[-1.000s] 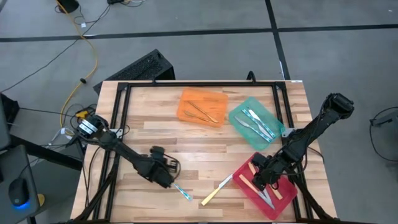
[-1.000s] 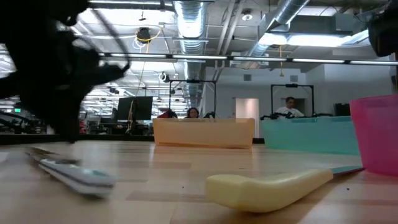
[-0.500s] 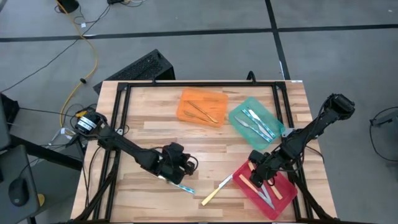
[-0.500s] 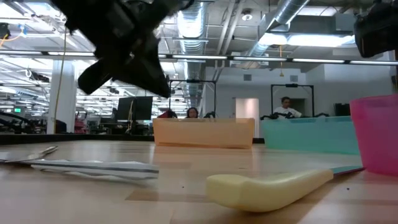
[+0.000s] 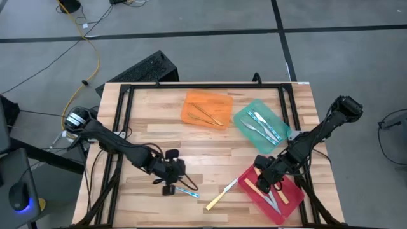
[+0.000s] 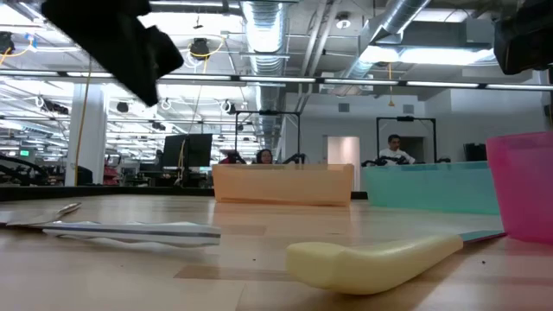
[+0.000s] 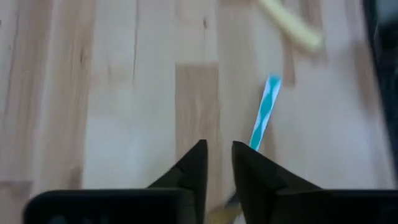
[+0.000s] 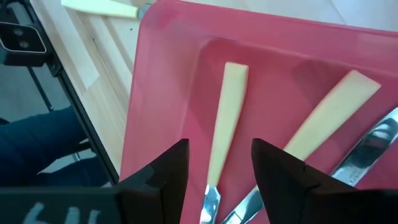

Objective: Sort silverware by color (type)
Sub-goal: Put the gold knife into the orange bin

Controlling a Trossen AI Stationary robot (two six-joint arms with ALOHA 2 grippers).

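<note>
A blue-handled utensil (image 5: 187, 191) lies flat on the wooden table near its front edge; it also shows in the low view (image 6: 130, 231) and the left wrist view (image 7: 264, 112). My left gripper (image 5: 173, 183) (image 7: 217, 165) hangs above the table just left of it, its fingers a narrow gap apart with nothing between them. A yellow-handled utensil (image 5: 219, 195) (image 6: 371, 259) lies flat to the right. My right gripper (image 5: 262, 184) (image 8: 217, 162) hovers open over the red tray (image 5: 280, 202), above a yellow-handled utensil (image 8: 227, 124) lying in it.
An orange tray (image 5: 191, 102) with gold utensils stands at the far middle. Beside it, a green tray (image 5: 245, 114) holds blue-handled ones. The red tray holds several yellow-handled pieces. Black frame rails (image 5: 121, 127) run along the table's edges. People sit in the room beyond (image 6: 402, 147).
My left gripper has risen from the table top and rolled about its own axis. The blue-handled utensil has turned about on the table, from pointing at the near edge to lying crosswise, and then stayed still.
</note>
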